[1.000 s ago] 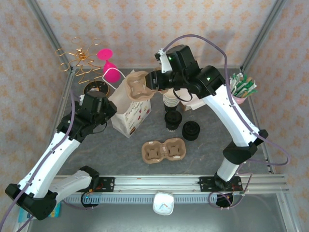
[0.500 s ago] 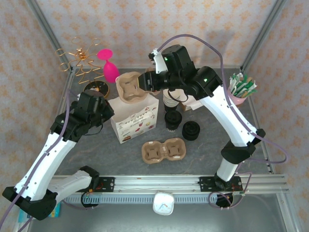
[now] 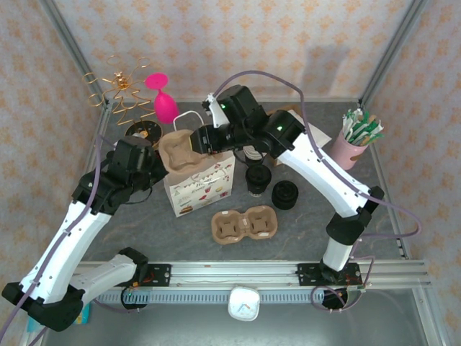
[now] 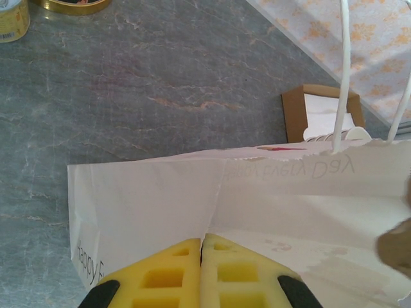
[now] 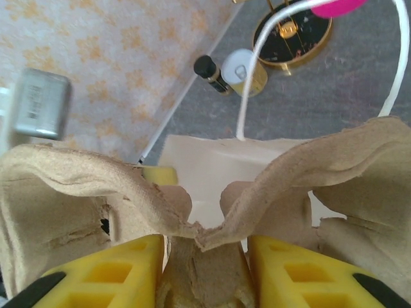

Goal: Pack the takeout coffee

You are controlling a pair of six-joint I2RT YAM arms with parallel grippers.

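Note:
The takeout coffee (image 3: 258,179), a small cup under a black lid, stands on the table right of the white paper bag (image 3: 203,186). My left gripper (image 3: 161,171) is shut on the bag's left rim; its yellow fingertips (image 4: 192,253) pinch the paper (image 4: 257,192) between them. My right gripper (image 3: 202,138) is part open around the centre ridge of a brown pulp cup carrier (image 3: 178,150), held over the bag's open mouth. In the right wrist view the carrier (image 5: 96,192) spreads in front of the pads (image 5: 135,263), with the bag's inside (image 5: 212,170) below it.
A second cup carrier (image 3: 243,225) lies flat in front of the bag. A stack of lidless cups (image 3: 252,153) and a stack of black lids (image 3: 285,194) stand beside the coffee. A pink holder with sachets (image 3: 351,144) is at the right. A pink goblet (image 3: 164,104) and a gold wire rack (image 3: 119,90) stand at the back left.
The right arm has carried the cup carrier leftward and down over the bag's mouth. The bag has turned so its printed side faces the front, and the left gripper has closed fully on its rim.

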